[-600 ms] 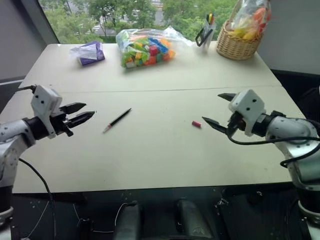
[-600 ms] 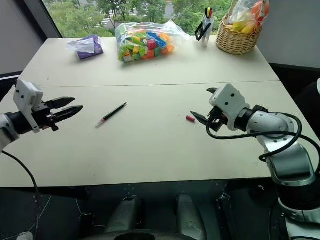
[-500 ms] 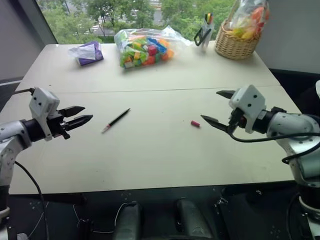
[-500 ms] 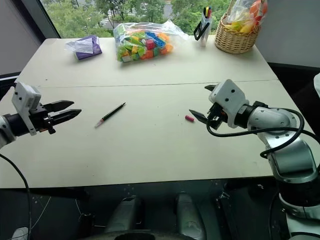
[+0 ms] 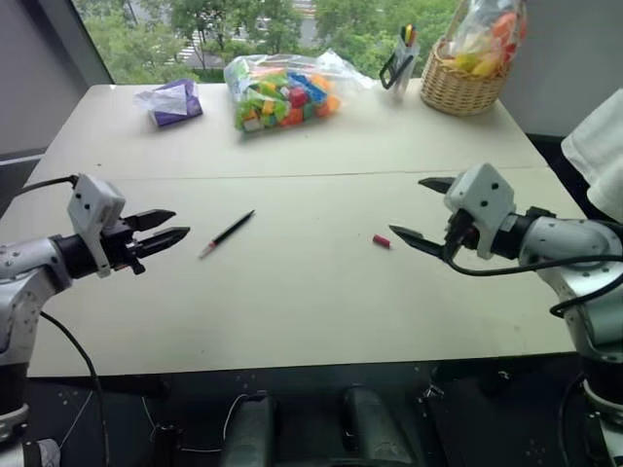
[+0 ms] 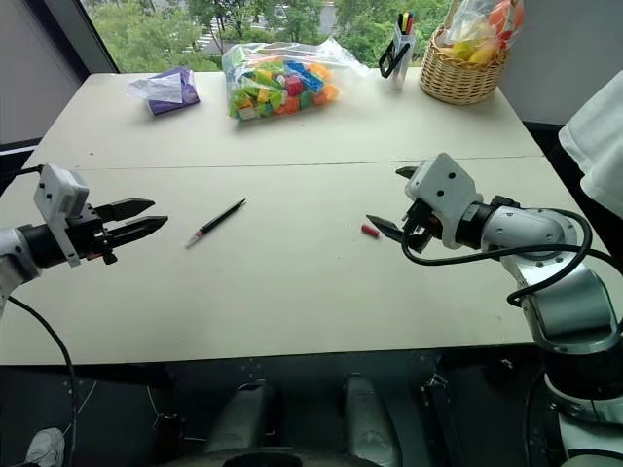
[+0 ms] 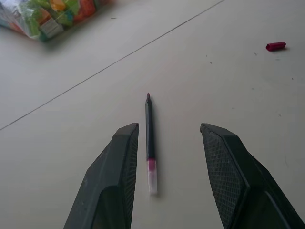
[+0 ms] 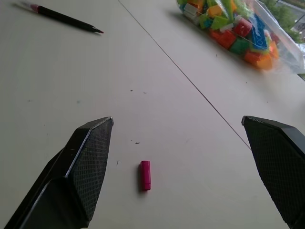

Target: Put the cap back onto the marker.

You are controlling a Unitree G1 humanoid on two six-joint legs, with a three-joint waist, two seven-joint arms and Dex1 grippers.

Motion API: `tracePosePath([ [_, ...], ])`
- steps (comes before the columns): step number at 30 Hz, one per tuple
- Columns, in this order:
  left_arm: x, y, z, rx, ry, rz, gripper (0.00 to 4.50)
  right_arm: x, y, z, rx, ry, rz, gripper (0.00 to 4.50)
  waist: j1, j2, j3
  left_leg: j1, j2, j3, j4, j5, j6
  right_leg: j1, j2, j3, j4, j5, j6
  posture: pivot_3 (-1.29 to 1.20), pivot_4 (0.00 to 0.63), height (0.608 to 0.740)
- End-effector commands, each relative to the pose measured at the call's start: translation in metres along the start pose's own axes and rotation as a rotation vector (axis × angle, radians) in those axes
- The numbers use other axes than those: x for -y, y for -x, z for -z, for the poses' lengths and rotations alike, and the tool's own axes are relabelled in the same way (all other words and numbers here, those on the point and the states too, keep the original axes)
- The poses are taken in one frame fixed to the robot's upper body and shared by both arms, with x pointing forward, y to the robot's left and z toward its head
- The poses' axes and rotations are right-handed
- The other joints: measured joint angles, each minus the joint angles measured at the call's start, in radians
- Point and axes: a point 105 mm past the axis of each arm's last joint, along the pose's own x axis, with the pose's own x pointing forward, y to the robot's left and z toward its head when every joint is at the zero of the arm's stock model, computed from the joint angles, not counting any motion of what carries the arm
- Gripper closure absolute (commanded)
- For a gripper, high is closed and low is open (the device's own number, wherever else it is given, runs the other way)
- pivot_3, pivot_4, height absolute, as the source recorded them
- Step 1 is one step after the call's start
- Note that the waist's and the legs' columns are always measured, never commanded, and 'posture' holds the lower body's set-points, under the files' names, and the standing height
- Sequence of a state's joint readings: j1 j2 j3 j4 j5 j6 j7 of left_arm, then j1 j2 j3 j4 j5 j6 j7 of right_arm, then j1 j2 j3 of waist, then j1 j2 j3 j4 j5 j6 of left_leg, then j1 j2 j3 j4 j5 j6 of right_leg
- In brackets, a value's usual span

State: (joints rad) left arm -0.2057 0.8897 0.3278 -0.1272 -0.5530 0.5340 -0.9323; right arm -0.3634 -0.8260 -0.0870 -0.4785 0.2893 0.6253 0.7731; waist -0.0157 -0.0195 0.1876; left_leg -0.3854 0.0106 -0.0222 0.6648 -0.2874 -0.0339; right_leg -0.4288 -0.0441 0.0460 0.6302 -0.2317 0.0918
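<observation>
Head views: we see the marker [image 5: 228, 233] lying left of the cap [image 5: 382, 240], both light, rigid and prone to rolling. Left wrist view: the left gripper [image 7: 169, 131], jaws apart, straddles the marker; we would grasp mid-barrel. Right wrist view: the right gripper [image 8: 178, 123], jaws spread wide, frames the cap.

The pale rectangular table [image 5: 292, 302] is viewed from above its near edge by both head views, facing forward and down. It is seen close and low by each wrist view. The thin black marker [image 7: 149, 138] and small pink-red plastic cap [image 8: 145, 175] are shared.
</observation>
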Motion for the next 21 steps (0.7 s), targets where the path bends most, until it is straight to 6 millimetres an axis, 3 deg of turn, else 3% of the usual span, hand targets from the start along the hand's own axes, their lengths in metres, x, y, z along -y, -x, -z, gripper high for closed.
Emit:
tracePosePath([
  [1,0.003,-0.002,-0.011,0.033,-0.049,0.0,2.36,-0.001,0.007,-0.007,0.005,0.063,-0.003,0.05,0.0,0.0,0.0,0.0,0.0,0.0,0.0,0.0,0.0,0.0,0.0,0.0,0.0,0.0,0.0,0.0,0.15,0.74],
  [14,0.003,-0.013,-0.001,0.01,-0.042,0.01,2.36,-0.007,0.01,-0.002,-0.001,0.019,0.004,0.05,-0.001,0.0,0.0,0.0,0.0,0.0,0.0,0.0,0.0,0.0,0.0,0.0,0.0,0.001,0.003,0.0,0.15,0.74],
  [21,-0.004,-0.042,0.026,-0.002,0.001,-0.031,2.36,-0.02,0.008,0.007,-0.014,-0.022,0.011,0.05,0.005,-0.001,0.0,-0.001,-0.001,-0.001,0.001,0.0,0.0,0.0,0.0,0.0,0.0,0.002,0.003,0.0,0.15,0.74],
])
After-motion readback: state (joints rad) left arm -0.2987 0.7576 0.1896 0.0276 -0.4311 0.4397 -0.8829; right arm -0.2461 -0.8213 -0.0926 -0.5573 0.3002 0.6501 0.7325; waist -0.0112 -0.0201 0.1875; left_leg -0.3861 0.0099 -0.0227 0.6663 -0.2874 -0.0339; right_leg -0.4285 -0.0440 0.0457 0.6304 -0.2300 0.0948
